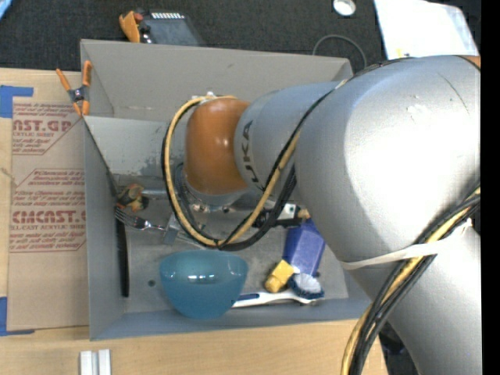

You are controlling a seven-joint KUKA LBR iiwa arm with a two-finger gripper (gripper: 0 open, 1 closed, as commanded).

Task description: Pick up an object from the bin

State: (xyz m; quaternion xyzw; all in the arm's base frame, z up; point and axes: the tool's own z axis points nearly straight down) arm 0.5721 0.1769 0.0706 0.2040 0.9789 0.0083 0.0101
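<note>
My gripper (pixel 209 205) reaches down into the middle of the bin, and its grey body shows just under the arm's orange cover. Directly in front of it lies a light blue bowl (pixel 203 284), open side up, near the bin's front wall. To its left a metal fork (pixel 139 222) rests on the floor, with a small brown and orange thing (pixel 131 198) just behind it. Nothing can be seen held.
A blue bottle (pixel 303 248), a yellow block (pixel 280 275) and a white brush (pixel 275 298) lie at the front right. A black stick (pixel 123 258) runs along the left wall. The arm covers the bin's right and rear.
</note>
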